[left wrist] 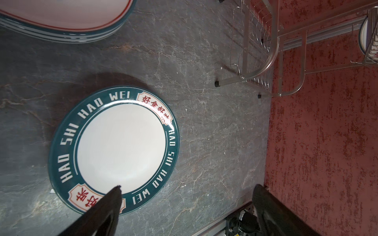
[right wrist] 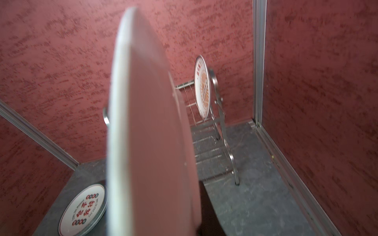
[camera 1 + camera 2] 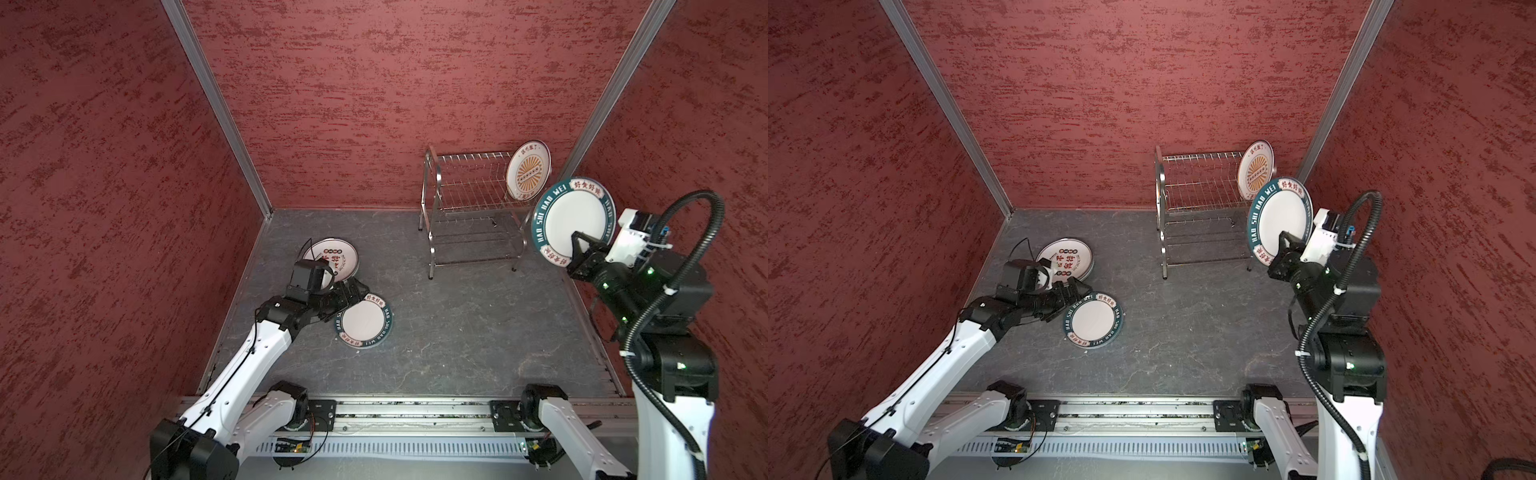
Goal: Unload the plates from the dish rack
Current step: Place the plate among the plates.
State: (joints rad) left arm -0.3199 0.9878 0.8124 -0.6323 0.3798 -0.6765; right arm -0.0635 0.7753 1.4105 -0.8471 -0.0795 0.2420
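Observation:
The steel wire dish rack (image 3: 469, 203) (image 3: 1204, 199) stands at the back right with one sunburst plate (image 3: 528, 170) (image 2: 202, 90) upright at its right end. My right gripper (image 3: 582, 249) (image 3: 1289, 249) is shut on the lower rim of a teal-rimmed plate (image 3: 573, 224) (image 2: 151, 132), held upright in the air in front of the rack's right end. My left gripper (image 3: 353, 289) (image 1: 188, 187) is open, well above the table beside a second teal-rimmed plate (image 3: 363, 322) (image 1: 120, 143) that lies flat. One of its fingers (image 1: 114, 196) overlaps that plate's rim.
A stack of plates (image 3: 332, 257) (image 2: 83, 208) with red and black characters on top lies flat at the left, just behind the left gripper. Red walls close in the grey table (image 3: 457, 324) on three sides. The arms' base rail (image 3: 415, 415) runs along the front.

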